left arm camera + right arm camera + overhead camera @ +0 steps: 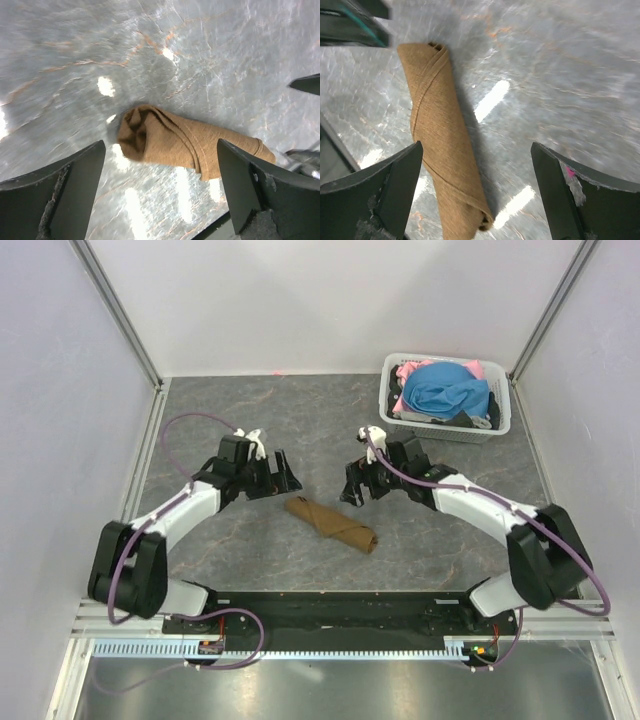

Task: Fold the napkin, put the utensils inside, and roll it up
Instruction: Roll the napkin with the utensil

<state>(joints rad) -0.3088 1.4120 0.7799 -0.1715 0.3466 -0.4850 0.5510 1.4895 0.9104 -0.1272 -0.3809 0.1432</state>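
The brown napkin [331, 523] lies rolled into a tight tube on the grey marble table, slanting from upper left to lower right between the two arms. It also shows in the left wrist view as napkin [185, 142] and in the right wrist view as napkin [442, 140]. My left gripper [283, 478] hovers open just up-left of the roll, nothing between its fingers [60, 195]. My right gripper [352, 485] hangs open up-right of it, also holding nothing, its fingers [385, 192] wide apart. The utensils are hidden from every view.
A white basket [448, 430] with blue and pink clothes stands at the back right. Aluminium frame rails and pale walls bound the table on the left, right and back. The black base bar [340, 612] of the arms runs along the near edge.
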